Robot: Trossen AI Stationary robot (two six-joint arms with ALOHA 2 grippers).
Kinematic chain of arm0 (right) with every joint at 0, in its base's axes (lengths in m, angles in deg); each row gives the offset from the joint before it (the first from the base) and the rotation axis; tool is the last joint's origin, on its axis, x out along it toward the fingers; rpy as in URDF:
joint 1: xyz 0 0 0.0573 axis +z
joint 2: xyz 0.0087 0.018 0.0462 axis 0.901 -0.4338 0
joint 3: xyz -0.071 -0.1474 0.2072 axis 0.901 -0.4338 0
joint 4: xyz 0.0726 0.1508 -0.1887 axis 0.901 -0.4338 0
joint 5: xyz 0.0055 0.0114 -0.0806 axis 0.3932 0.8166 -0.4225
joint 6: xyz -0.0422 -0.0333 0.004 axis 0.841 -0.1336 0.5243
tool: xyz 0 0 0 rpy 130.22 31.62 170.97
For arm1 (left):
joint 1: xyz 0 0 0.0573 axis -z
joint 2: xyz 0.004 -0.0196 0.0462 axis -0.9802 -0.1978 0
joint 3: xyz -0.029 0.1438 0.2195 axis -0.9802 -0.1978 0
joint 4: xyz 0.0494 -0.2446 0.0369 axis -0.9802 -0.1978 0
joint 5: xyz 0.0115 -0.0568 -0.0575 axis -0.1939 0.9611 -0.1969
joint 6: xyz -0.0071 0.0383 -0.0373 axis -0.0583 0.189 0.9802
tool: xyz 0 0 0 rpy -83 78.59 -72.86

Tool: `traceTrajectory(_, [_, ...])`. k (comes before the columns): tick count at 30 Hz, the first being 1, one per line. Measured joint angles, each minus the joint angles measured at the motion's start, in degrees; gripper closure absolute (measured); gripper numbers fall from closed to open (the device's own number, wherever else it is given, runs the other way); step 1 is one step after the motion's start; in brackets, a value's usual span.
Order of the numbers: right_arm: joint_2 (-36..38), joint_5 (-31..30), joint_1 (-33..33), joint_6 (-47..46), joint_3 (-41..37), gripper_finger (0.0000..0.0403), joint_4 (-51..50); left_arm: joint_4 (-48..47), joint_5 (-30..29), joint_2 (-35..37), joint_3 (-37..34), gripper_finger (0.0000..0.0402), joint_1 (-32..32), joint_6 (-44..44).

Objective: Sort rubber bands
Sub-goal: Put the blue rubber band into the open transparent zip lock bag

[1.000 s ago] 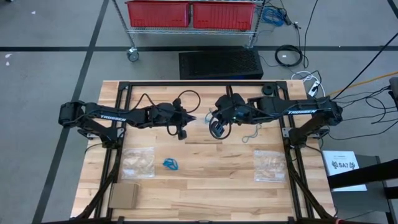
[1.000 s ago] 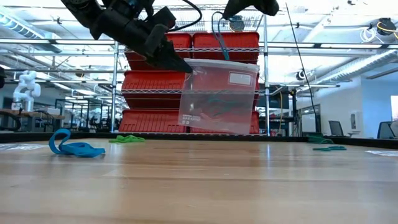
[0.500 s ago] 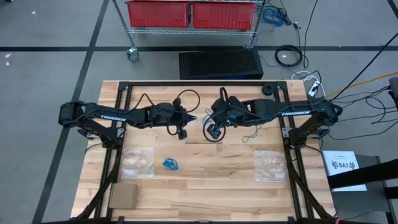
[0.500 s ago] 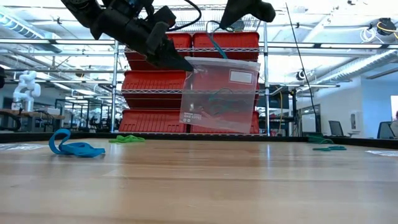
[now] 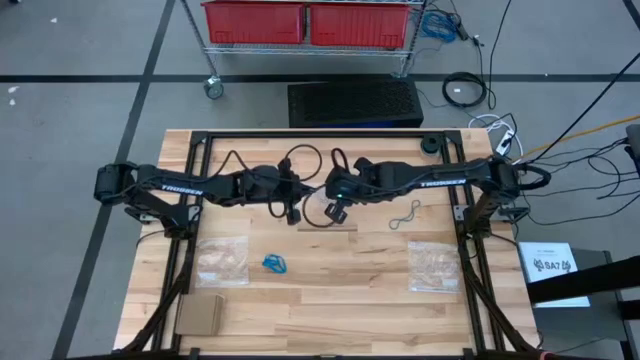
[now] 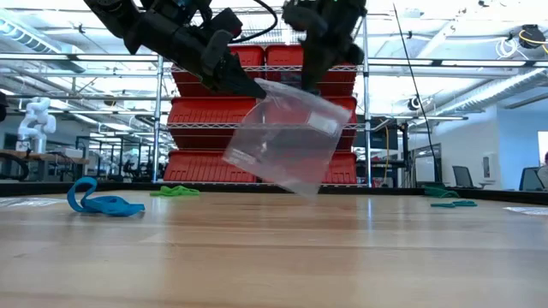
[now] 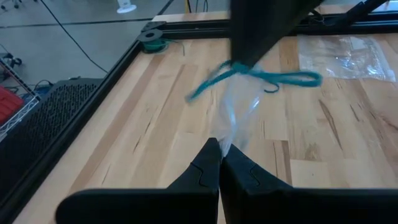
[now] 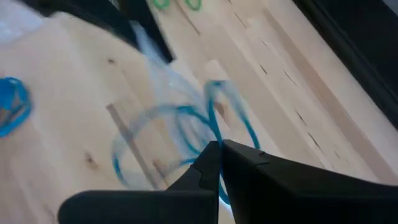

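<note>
step tip: left gripper is pinched on the clear bag's corner mid-table; I'd hold it steady, mouth up.
right gripper: fingers clamped on teal rubber bands over the bag.
materials: bag thin, floppy, tilted; bands stretchy loops.
leftovers: blue bands near-left, grey-teal bands right.

The blue rubber band is motion-blurred (right wrist view) — the clear bag partly hides the shelf bins.
</note>
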Motion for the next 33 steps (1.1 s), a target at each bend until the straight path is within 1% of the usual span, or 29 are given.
traceTrajectory(2, [-0.62,0.29,-0.71,0.91,0.00,0.0403,0.05,-0.01,0.00,0.00,0.00,0.0401,0.15,-0.01])
traceTrajectory(5, [-1.20,2.35,-1.61,1.77,0.00,0.0403,0.44,0.00,0.00,0.00,0.00,0.0401,0.27,-0.02])
traceTrajectory(8, [-1.41,3.13,-1.65,3.36,0.00,0.0403,1.40,0.04,0.00,0.00,0.00,0.0401,0.27,-0.03])
traceTrajectory(12, [-1.41,5.93,-0.83,5.42,0.00,0.0403,4.15,0.08,0.00,0.00,0.00,0.0401,0.27,-0.03])
traceTrajectory(16, [-1.41,6.20,-0.14,6.63,0.00,0.0403,4.97,0.09,0.00,0.00,0.00,0.0401,0.27,-0.02])
traceTrajectory(22, [-2.77,7.51,-0.91,6.99,0.00,0.0398,4.94,0.25,0.00,0.00,0.00,0.0401,0.27,-0.03])
traceTrajectory(24, [-3.48,7.98,-1.17,8.06,0.00,0.0385,4.69,0.26,0.00,0.00,0.00,0.0401,0.27,-0.02])
traceTrajectory(26, [-4.17,8.94,-1.21,9.13,0.00,0.0362,4.81,0.26,0.00,0.00,0.00,0.0401,0.27,-0.02])
traceTrajectory(31, [-4.76,9.01,-1.21,10.40,0.00,0.0276,4.90,0.23,0.00,0.00,0.00,0.0401,0.27,-0.04])
traceTrajectory(33, [-4.35,10.00,-1.23,10.11,0.00,0.0243,4.71,0.20,0.02,0.00,0.00,0.0401,0.27,-0.04])
